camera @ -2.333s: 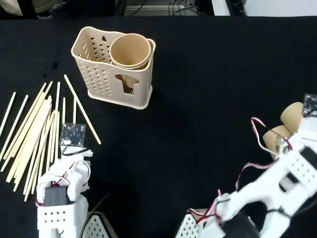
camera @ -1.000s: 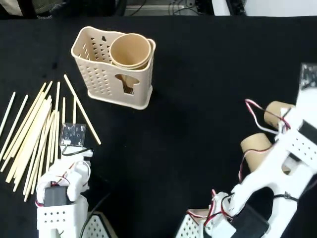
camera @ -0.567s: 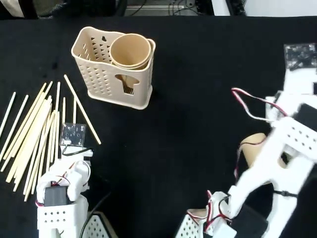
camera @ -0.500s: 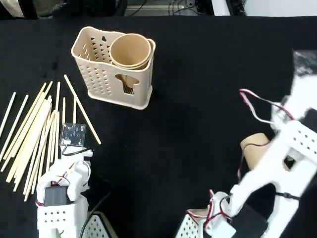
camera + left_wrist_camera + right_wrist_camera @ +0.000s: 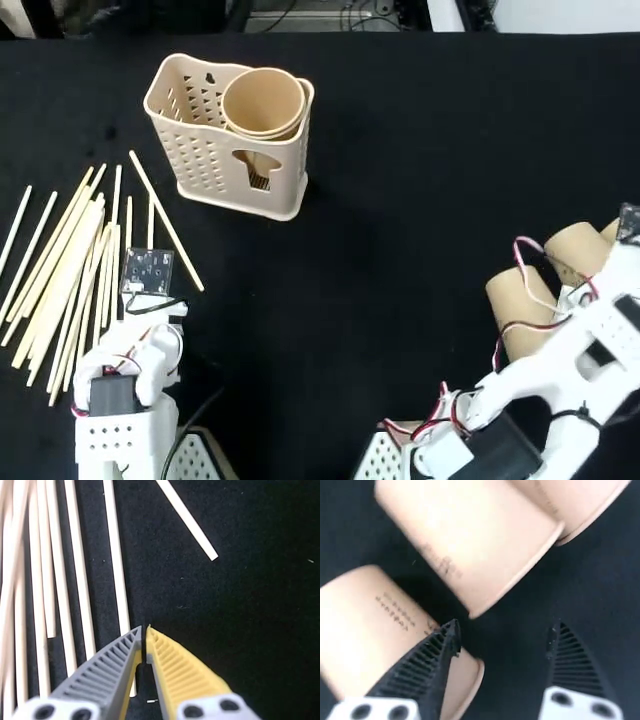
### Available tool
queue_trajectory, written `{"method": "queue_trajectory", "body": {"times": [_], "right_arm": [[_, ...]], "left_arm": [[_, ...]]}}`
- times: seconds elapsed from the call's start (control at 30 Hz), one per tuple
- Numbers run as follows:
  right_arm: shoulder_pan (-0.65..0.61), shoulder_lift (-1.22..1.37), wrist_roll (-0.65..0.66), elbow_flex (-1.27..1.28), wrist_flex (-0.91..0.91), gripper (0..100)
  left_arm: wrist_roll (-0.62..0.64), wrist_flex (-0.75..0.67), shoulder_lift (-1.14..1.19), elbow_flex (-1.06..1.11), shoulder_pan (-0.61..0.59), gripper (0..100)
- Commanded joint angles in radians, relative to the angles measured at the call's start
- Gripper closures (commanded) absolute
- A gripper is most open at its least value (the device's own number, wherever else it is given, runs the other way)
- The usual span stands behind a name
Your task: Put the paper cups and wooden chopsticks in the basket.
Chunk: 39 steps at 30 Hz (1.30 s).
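cups (image 5: 263, 103) in basket (image 5: 200, 165), chopsticks (image 5: 70, 270) lower left

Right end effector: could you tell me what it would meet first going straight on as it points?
Probably the lying paper cup just ahead of the open right end effector, near its rim; depth is unclear, so perhaps the table first.

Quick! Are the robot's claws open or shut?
Left gripper: shut, empty, by the chopsticks.
Right gripper: open, empty, over the paper cups.

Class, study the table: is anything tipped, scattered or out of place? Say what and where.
Paper cups lie tipped on their sides by the right arm, and the wooden chopsticks are strewn loosely on the table, left of the basket.
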Motion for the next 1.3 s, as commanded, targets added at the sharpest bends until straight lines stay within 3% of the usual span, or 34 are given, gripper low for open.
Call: {"method": "queue_trajectory", "body": {"times": [0.0, 0.13, 0.33, 0.9, 1.1, 1.27], "right_arm": [[-0.034, -0.007, -0.086, 0.077, -0.247, 70.6], [-0.098, -0.008, -0.098, 0.157, -0.376, 77.9], [-0.173, -0.007, -0.098, 0.171, -0.399, 94.8], [-0.169, -0.013, -0.092, 0.120, -0.384, 98.7], [-0.176, -0.015, -0.117, 0.001, -0.275, 98.7], [-0.236, -0.015, -0.195, -0.321, 0.032, 98.7]], "left_arm": [[0.008, 0.006, -0.009, 0.013, 0.007, 97], [0.008, 0.006, -0.009, 0.013, 0.007, 97], [0.008, 0.006, -0.009, 0.013, 0.007, 97], [0.008, 0.006, -0.009, 0.013, 0.007, 97], [0.008, 0.006, -0.009, 0.013, 0.007, 97], [0.008, 0.006, -0.009, 0.013, 0.007, 97]]}}
